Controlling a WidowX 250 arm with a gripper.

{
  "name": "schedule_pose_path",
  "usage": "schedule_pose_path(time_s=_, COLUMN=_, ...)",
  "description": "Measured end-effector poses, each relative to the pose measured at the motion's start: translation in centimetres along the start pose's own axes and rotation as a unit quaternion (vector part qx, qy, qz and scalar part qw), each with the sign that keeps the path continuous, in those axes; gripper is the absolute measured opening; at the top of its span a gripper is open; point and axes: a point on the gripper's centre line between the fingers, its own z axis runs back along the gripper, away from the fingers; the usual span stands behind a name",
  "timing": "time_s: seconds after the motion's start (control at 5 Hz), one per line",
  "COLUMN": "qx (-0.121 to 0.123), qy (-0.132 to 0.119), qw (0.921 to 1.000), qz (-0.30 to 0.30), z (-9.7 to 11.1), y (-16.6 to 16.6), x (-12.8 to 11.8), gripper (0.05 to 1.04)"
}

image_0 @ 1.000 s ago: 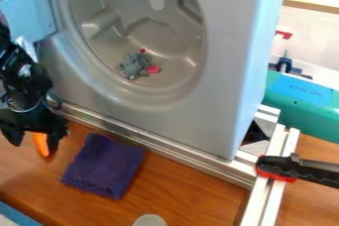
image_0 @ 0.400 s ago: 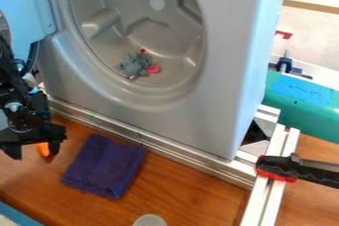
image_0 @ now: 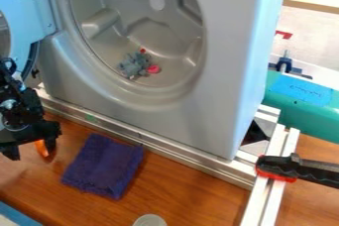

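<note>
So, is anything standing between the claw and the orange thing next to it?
Nothing visible is in the way: the orange thing shows between the open fingers of the claw. The purple cloth lies off to one side. The height gap can't be judged from this angle.

Field notes, referenced to the purple cloth [image_0: 104,165]. Over the last second I log my black gripper [image_0: 31,154] lower in view and a little farther out from the cloth's near side; its wrist has shifted the same way, more than the fingertips. First most of the drop, then mainly sideways drift away from the cloth. The upper part of the orange object [image_0: 41,147] beside the cloth is now behind the gripper. Above the cloth, I see more of the light-blue washer door [image_0: 17,17] and metal rail [image_0: 69,113] uncovered.
</note>
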Motion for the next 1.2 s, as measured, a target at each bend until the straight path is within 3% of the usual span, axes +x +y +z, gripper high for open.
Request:
schedule_pose_path(time_s=0.2, qx=-0.014, qy=0.005, qw=0.9998, qz=0.016, z=-1.0, y=-0.7, x=0.3, gripper=1.0)
schedule_pose_path(time_s=0.4, qx=-0.011, qy=0.014, qw=0.9993, qz=0.034, z=-2.2, y=-1.0, x=0.5, gripper=1.0)
schedule_pose_path(time_s=0.6, qx=-0.018, qy=0.017, qw=0.9993, qz=0.028, z=-2.9, y=-1.5, x=1.6, gripper=0.93)
schedule_pose_path(time_s=0.8, qx=-0.005, qy=0.029, qw=0.9993, qz=0.023, z=-2.9, y=-1.3, x=1.7, gripper=0.711)
schedule_pose_path(time_s=1.0, qx=0.05, qy=0.049, qw=0.9975, qz=0.004, z=-2.4, y=-1.6, x=1.0, gripper=0.672)
schedule_pose_path(time_s=1.2, qx=0.043, qy=0.071, qw=0.9959, qz=-0.038, z=-1.2, y=-2.1, x=-0.5, gripper=0.672)
